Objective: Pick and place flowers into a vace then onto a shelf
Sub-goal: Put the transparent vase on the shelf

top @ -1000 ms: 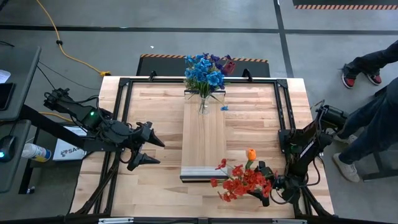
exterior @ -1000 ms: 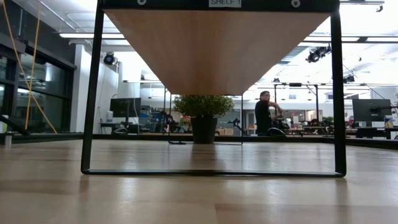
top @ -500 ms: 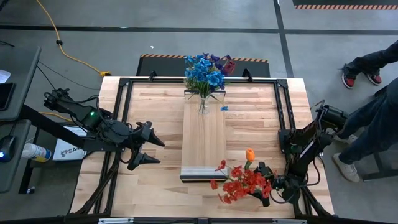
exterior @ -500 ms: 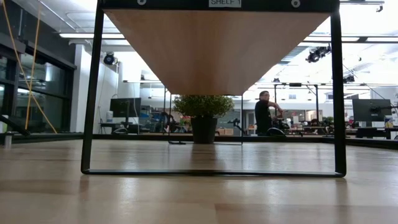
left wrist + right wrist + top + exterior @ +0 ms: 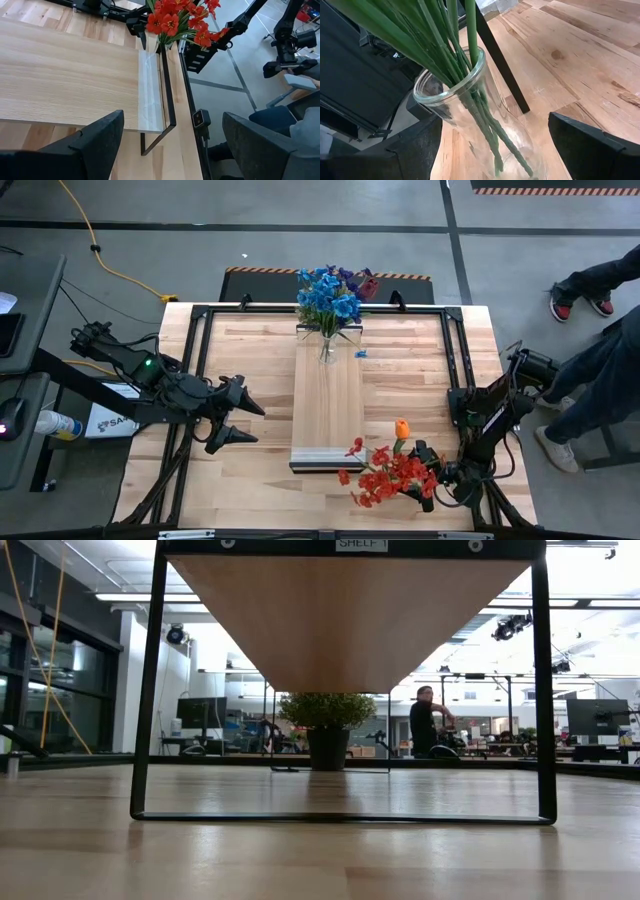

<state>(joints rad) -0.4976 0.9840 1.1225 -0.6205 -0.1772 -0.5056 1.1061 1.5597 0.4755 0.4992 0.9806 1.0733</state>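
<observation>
Comparing frames, nothing has shifted: right tool [image 5: 428,480] stays wide around the red flowers' vase [image 5: 480,125]; lift pending; left tool [image 5: 240,423] idles wide.

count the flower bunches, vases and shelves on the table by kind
Blue and purple flower bunch: 1
Red and orange flower bunch: 1
Glass vase: 2 (one on the shelf, one between the right gripper fingers)
Shelf: 1
Total: 5
</observation>
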